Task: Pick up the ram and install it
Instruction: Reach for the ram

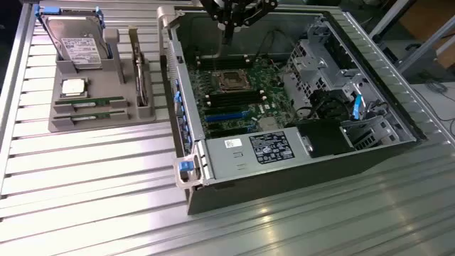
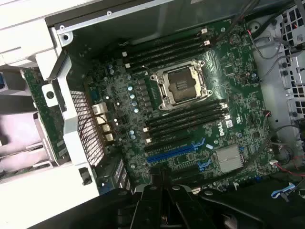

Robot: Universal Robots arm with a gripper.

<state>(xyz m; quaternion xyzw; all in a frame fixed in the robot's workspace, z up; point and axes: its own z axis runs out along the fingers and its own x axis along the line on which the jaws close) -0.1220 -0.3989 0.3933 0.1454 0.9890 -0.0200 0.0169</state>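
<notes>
Here both rams [image 1: 90,101] [image 1: 91,114] sit slotted in the grey tray [image 1: 103,126].

A ribbed metal table [image 1: 92,186] is spreading across the frame, its slats running left to right and catching bright glare in the lower half. A grey tray [image 1: 99,124] is sitting directly on it in the upper left. An open computer case [image 1: 299,181] is lying on its side on the table from centre to right, just beside the tray, its open face turning upward.
</notes>
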